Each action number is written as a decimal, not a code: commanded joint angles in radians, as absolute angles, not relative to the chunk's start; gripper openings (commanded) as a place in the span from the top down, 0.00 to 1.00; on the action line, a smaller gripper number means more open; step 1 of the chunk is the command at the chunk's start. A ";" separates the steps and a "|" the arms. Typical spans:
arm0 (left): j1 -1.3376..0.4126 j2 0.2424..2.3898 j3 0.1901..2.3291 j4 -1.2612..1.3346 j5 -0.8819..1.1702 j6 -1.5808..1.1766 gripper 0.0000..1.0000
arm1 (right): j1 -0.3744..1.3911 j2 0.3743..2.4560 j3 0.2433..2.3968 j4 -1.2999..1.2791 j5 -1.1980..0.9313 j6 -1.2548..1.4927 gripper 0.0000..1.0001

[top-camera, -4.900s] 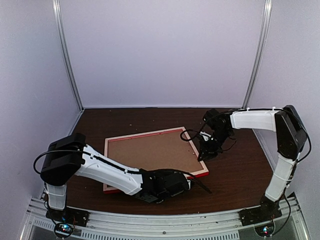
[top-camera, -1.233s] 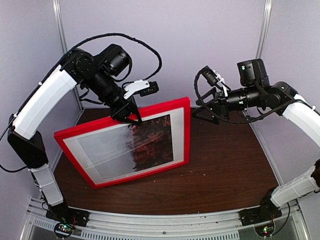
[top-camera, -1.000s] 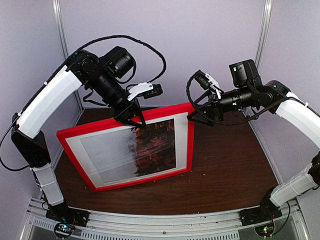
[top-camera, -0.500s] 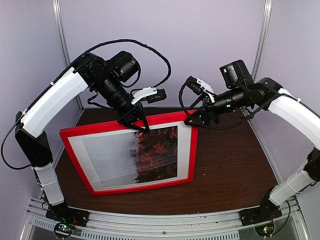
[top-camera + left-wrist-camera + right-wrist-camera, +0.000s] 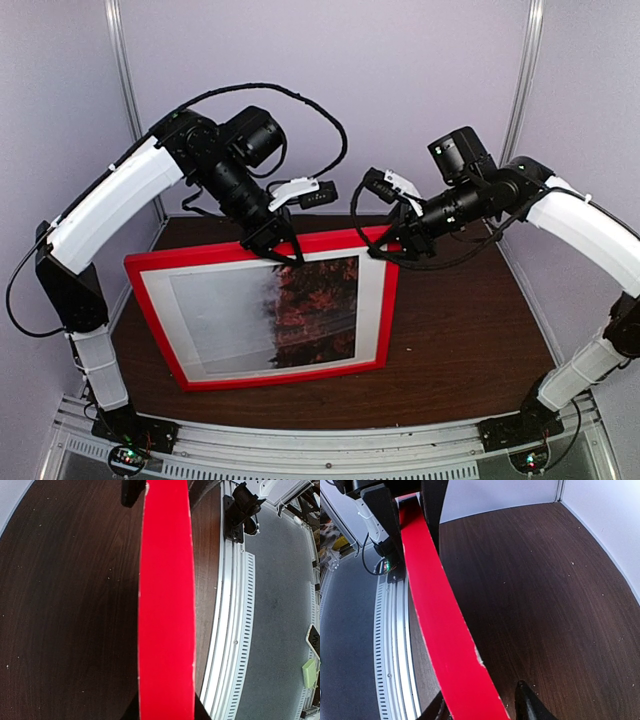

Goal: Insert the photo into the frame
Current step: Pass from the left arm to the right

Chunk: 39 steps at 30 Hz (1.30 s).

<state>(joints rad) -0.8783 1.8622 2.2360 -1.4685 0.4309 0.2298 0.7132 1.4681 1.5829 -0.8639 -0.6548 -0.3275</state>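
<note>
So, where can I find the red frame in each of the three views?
Top external: the frame stands nearly upright at centre-left, red front showing.
Left wrist: the frame is a red band running top to bottom through the middle.
Right wrist: the frame is a red band from top left to bottom centre.
Shared landmark: the perforated metal rail at the table's near edge.
</note>
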 commanded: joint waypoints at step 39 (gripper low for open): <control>-0.843 1.385 1.702 -0.813 -0.261 0.005 0.02 | 0.558 1.382 1.433 -0.724 -0.434 0.124 1.00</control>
<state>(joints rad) -0.8497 1.4059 1.7641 -0.9115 -0.1501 0.0586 0.6113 1.3655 1.4307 -0.7979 -0.6415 -0.0151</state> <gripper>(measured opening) 0.976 0.203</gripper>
